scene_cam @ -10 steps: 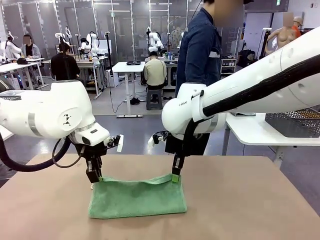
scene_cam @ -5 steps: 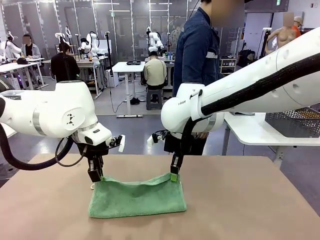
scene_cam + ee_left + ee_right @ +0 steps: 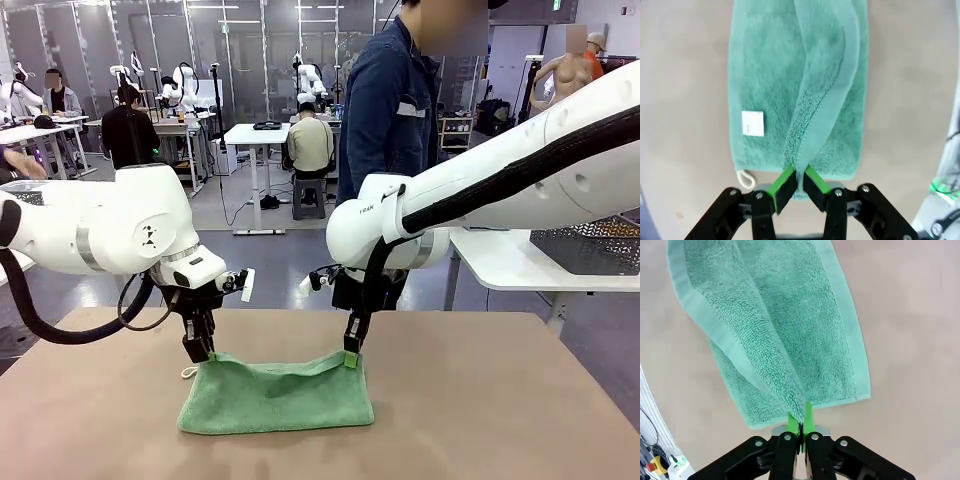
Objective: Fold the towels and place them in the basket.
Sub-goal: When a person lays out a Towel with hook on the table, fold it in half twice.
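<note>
A mint green towel (image 3: 275,398) lies partly folded on the brown table, its far edge lifted at both corners. My left gripper (image 3: 200,352) is shut on the towel's left far corner; the left wrist view shows the green pads (image 3: 784,184) pinching the raised fold of the towel (image 3: 805,100), with a white tag (image 3: 752,123) on the lower layer. At the right far corner my right gripper (image 3: 351,355) is shut on the towel (image 3: 775,330), the cloth hanging from its tips (image 3: 800,422). A dark wire-mesh basket (image 3: 590,245) stands on the white side table at the right.
A person in a dark blue jacket (image 3: 392,110) stands at the far side of the table (image 3: 520,400). A white side table (image 3: 520,262) is at the right, behind my right arm. Bare tabletop lies all around the towel.
Both grippers have kept the towel's held edge about in place. The person has shifted a little to the left.
</note>
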You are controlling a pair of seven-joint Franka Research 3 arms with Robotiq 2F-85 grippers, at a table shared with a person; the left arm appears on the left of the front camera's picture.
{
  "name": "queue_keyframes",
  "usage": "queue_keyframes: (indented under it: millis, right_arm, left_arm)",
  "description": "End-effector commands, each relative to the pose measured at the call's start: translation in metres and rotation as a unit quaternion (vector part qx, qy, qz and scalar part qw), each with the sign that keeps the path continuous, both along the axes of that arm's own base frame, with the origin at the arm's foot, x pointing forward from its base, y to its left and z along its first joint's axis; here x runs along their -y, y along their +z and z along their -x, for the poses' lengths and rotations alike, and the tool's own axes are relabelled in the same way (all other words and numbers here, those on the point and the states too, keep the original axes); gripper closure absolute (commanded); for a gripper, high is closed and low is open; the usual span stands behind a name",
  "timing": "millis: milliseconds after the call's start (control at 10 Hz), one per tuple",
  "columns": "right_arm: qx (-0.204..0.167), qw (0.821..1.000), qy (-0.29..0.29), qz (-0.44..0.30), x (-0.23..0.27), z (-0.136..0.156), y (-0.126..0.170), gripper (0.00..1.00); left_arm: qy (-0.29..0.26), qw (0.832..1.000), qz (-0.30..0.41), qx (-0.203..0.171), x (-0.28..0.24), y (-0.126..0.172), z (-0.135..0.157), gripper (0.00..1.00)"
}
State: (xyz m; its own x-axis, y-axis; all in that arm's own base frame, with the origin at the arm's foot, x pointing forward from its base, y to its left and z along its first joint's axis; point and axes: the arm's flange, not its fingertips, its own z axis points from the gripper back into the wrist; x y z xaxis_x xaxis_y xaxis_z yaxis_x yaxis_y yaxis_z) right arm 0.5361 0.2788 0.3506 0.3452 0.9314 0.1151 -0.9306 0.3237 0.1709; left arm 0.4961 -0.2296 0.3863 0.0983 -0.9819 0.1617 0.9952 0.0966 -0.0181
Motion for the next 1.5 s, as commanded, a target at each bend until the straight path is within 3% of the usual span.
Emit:
queue_keyframes:
  millis: [0,600,900,1200,1300,1400]
  right_arm:
    - [-0.029,0.999,-0.028,-0.011,-0.001,-0.008,-0.009,0.96]
    - [-0.023,0.999,-0.038,-0.027,0.01,-0.031,-0.031,0.96]
    - [-0.02,0.998,-0.048,-0.019,0.013,-0.04,-0.041,0.96]
    - [-0.018,0.999,-0.041,-0.024,0.014,-0.039,-0.046,0.96]
    - [-0.013,0.999,-0.042,-0.03,0.014,-0.037,-0.046,0.76]
    - [-0.009,0.999,-0.041,-0.032,0.015,-0.035,-0.046,0.58]
  left_arm:
    - [-0.003,0.999,0.019,-0.027,0.0,-0.008,-0.021,0.89]
    - [0.059,0.997,-0.013,-0.037,-0.005,-0.035,-0.042,0.89]
    - [0.098,0.994,-0.045,-0.017,-0.012,-0.049,-0.047,0.89]
    - [0.066,0.997,-0.027,-0.005,-0.015,-0.057,-0.051,0.89]
    - [0.055,0.998,-0.017,-0.002,-0.014,-0.057,-0.05,0.89]
    - [0.05,0.999,-0.016,0.002,-0.013,-0.057,-0.048,0.72]
